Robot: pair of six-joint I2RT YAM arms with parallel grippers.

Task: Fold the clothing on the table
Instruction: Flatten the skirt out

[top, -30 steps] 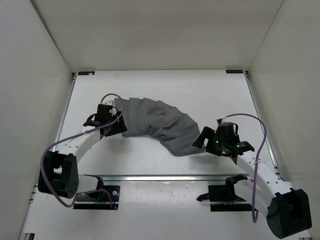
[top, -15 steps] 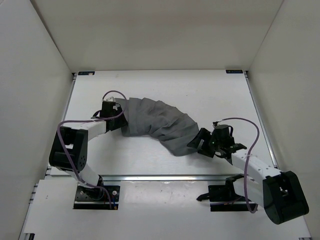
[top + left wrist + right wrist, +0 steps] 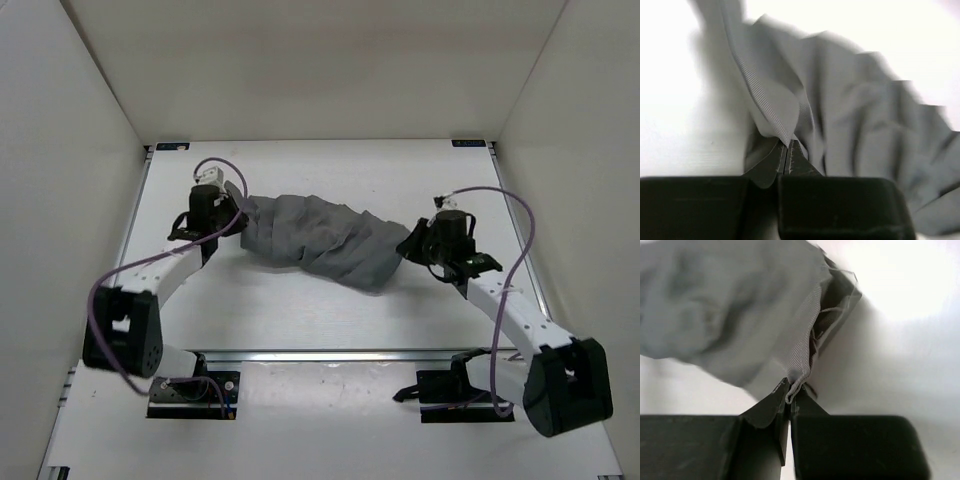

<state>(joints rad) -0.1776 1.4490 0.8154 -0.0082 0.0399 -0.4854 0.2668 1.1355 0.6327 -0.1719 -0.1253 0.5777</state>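
Note:
The clothing (image 3: 320, 240), a mid-grey pleated garment, lies bunched across the middle of the white table (image 3: 330, 170). My left gripper (image 3: 232, 215) is shut on its left end; in the left wrist view the fingertips (image 3: 787, 145) pinch a ribbed hem of the clothing (image 3: 840, 115), which rises from the jaws. My right gripper (image 3: 408, 247) is shut on the right end. In the right wrist view a folded edge of the clothing (image 3: 730, 305) sits clamped between the closed fingertips (image 3: 789, 396).
White walls enclose the table on the left, back and right. A silver rail (image 3: 330, 355) runs along the near side, with both arm bases (image 3: 190, 390) bolted in front of it. Black corner brackets (image 3: 470, 143) mark the far corners.
Both grippers have closed on the clothing's ends. Both have moved toward the back of the table, pulling the garment into a tighter, more bunched band.

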